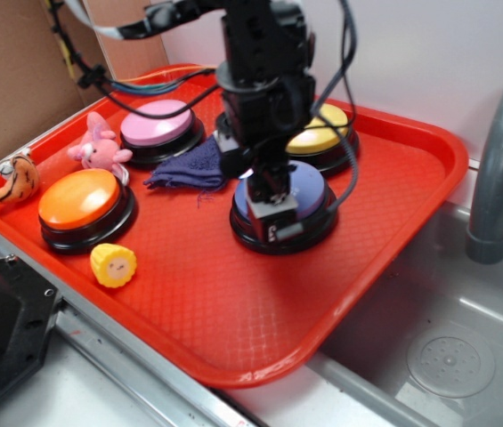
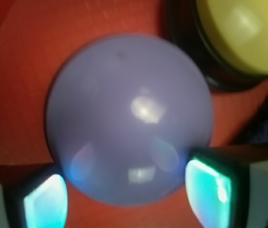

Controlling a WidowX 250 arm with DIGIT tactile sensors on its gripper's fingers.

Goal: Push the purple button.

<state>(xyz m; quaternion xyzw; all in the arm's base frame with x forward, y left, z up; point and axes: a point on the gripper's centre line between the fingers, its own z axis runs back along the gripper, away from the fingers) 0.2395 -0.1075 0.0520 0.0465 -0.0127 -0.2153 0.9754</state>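
Observation:
The purple button (image 1: 312,189) is a large periwinkle dome on a black base, right of centre on the red tray (image 1: 233,311). In the wrist view the purple button (image 2: 129,114) fills about a third of the picture. My gripper (image 1: 273,212) points straight down onto the dome's near side and hides part of it. The wrist view shows the gripper (image 2: 126,192) open, its two glowing fingertips (image 2: 46,202) spread wide to either side of the dome's near edge. Whether they press on the dome I cannot tell.
Also on the tray are a yellow button (image 1: 324,135) (image 2: 240,33) just behind, a pink-lilac button (image 1: 156,124), an orange button (image 1: 80,200), a dark blue cloth (image 1: 193,165) and small toys (image 1: 98,149) (image 1: 113,264). A sink (image 1: 429,338) and grey faucet (image 1: 496,151) lie to the right.

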